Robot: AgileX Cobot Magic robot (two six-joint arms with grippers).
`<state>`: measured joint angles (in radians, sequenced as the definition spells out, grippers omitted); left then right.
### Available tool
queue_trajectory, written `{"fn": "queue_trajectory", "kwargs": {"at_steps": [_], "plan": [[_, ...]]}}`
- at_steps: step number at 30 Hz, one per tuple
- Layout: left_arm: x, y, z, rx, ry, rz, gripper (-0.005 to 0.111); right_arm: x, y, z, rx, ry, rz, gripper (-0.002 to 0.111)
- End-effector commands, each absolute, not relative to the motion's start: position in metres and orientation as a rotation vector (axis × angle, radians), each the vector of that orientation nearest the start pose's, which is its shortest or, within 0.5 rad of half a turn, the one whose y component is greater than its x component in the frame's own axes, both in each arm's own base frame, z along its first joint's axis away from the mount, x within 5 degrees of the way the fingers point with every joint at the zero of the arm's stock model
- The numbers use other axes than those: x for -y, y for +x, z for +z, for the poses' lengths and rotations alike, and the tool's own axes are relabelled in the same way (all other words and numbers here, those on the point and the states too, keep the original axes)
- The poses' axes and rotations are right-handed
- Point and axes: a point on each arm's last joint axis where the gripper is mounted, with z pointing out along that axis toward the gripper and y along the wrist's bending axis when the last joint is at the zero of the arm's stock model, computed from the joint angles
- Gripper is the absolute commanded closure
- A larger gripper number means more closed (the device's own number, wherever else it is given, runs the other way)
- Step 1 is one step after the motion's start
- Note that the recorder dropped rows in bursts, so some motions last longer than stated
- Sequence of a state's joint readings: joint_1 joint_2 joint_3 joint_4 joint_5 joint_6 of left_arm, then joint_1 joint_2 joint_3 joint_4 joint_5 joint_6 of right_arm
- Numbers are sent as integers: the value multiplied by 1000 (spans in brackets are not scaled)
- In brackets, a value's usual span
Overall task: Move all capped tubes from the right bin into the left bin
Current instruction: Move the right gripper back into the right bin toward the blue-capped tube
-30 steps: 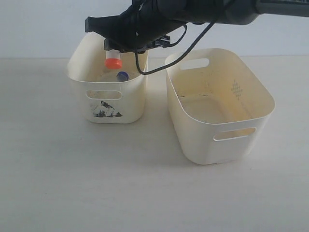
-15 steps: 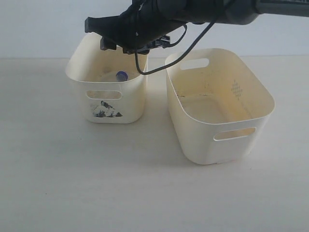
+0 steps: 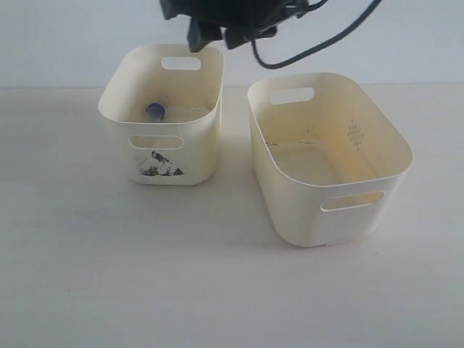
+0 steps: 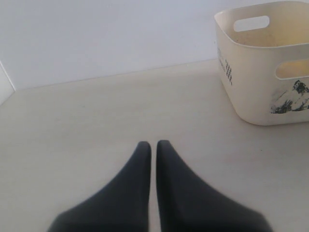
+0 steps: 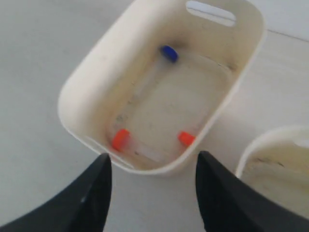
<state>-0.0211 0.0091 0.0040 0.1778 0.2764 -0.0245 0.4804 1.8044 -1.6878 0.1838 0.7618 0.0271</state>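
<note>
- Right now my right pincer (image 5: 153, 164) hangs high above the left bin (image 3: 196, 156). Its two dark fingers are spread wide and there is nothing between them.
- From the exterior camera only the underside of that pincer shows, at the top edge of the frame over the bin's back rim. A black cable (image 3: 290, 59) loops down beside it.
- Looking down through the right wrist camera, I count three capped tubes lying flat on the floor of the left bin.
- One has a blue cap (image 5: 168, 52) and sits near the end wall with the handle slot.
- The other two have orange caps, one (image 5: 120, 139) and the other (image 5: 186, 138), both close to the opposite end wall.
- The clear tube bodies are hard to trace against the cream plastic, so I cannot tell whether any of them touch.
- Every tube I can see is in the left bin, the smaller one with the dark mountain print (image 3: 161, 165) on its front.
- The right bin (image 3: 290, 206) stands just beside it on the table (image 3: 145, 283), apart from it. It has a faint dotted diamond mark (image 3: 354, 134) on its inner wall and dark smudges along the floor edge.
- My left pincer (image 4: 153, 145) sits well above bare table with its fingers drawn together to a thin slit, gripping nothing.
- The left bin is off to its side and well apart from it.
</note>
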Motion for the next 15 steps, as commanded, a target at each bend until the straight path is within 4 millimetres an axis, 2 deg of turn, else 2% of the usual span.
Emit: {"fn": "queue_trajectory", "kwargs": {"at_steps": [1, 5, 8, 15], "plan": [[-3, 56, 189, -1746, 102, 124, 102, -163, 353, 351, -2502, -453, 306, 57], [-3, 56, 189, -1746, 102, 124, 102, -137, 344, 346, -2674, -480, 119, 57], [-3, 56, 189, -1746, 102, 124, 102, -132, 342, 345, -2701, -496, 48, 57], [-3, 56, 189, -1746, 102, 124, 102, -130, 343, 345, -2699, -481, 17, 57]]}}
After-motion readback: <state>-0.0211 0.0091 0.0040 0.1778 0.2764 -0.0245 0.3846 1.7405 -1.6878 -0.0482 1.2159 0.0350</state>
